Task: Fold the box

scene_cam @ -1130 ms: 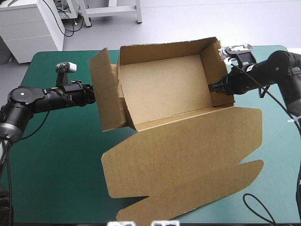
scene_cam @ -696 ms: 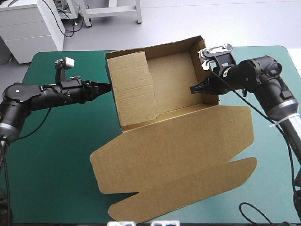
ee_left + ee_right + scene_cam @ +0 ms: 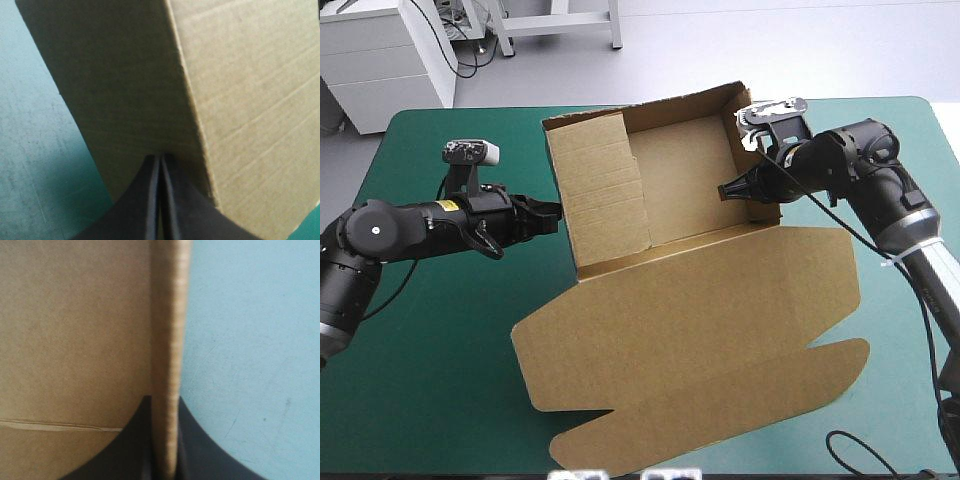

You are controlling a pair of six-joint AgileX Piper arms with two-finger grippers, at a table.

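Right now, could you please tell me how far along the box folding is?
Done: brown cardboard box, walls raised. In hand: right tool shut on its right wall; shut left tool touching its left wall. Left: the broad lid lies flat, untucked.

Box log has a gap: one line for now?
box: walls up, lid flat | left gripper: shut, at left wall | right gripper: clamps right wall
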